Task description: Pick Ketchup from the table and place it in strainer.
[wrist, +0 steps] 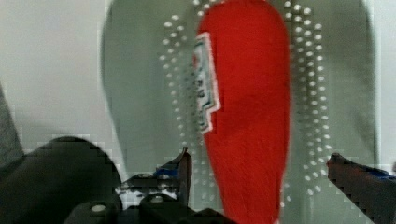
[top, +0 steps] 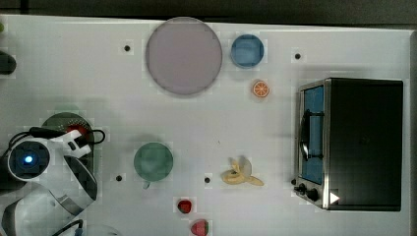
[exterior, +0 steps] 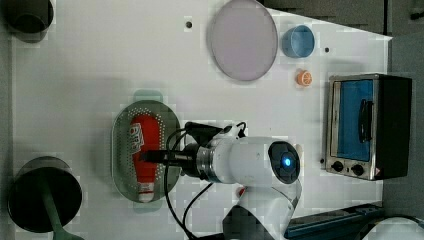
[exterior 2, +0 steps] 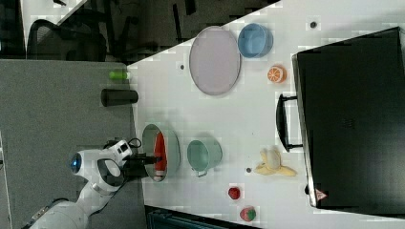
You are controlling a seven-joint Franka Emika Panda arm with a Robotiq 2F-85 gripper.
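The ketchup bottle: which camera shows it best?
The left view: the ketchup bottle lies whole in the strainer, label and white cap visible. The wrist view shows its red body close up, one end cut off. The right view shows it small; the top view shows a red patch behind the arm.

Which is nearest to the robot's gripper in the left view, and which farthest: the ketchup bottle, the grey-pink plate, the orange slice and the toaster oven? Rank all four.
1. Ketchup bottle, lying in the strainer right under the gripper.
2. Grey-pink plate, toward the left view's top.
3. Orange slice, to the plate's right.
4. Toaster oven, at the left view's right edge.
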